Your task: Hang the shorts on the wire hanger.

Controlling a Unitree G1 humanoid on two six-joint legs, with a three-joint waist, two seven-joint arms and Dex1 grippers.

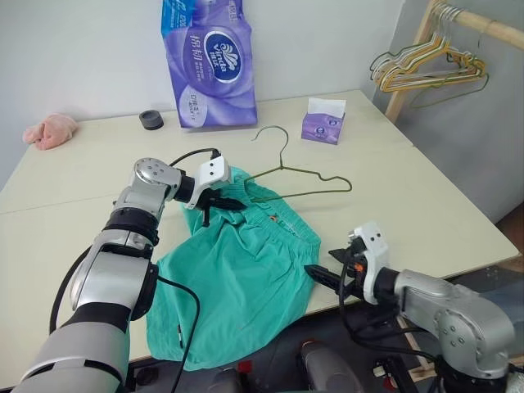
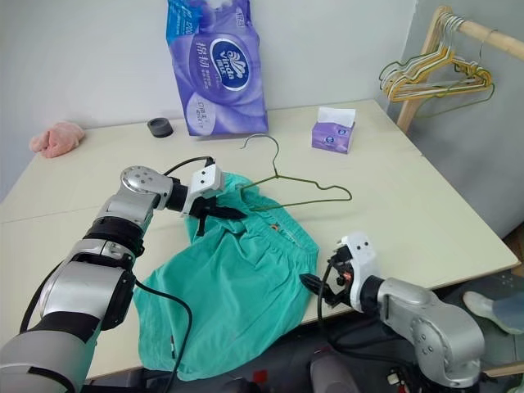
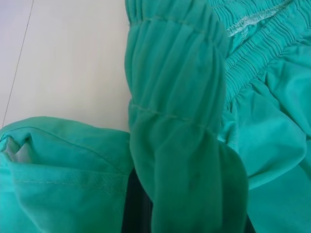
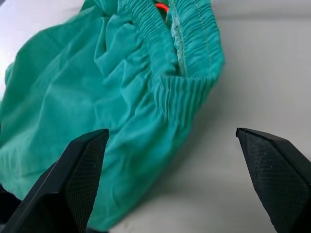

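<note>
Shorts (image 1: 246, 270) overlap wire hanger (image 1: 299, 176) near tissue box (image 1: 324, 121).

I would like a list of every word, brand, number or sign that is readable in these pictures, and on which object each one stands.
"Vinda": white letters in the dark blue oval on the large purple tissue pack standing at the back of the table.
Large white Chinese characters left of that oval: "棉韧".
Small print lower on the same pack: too small to read.
Print on the small purple tissue box: too small to read.
</note>
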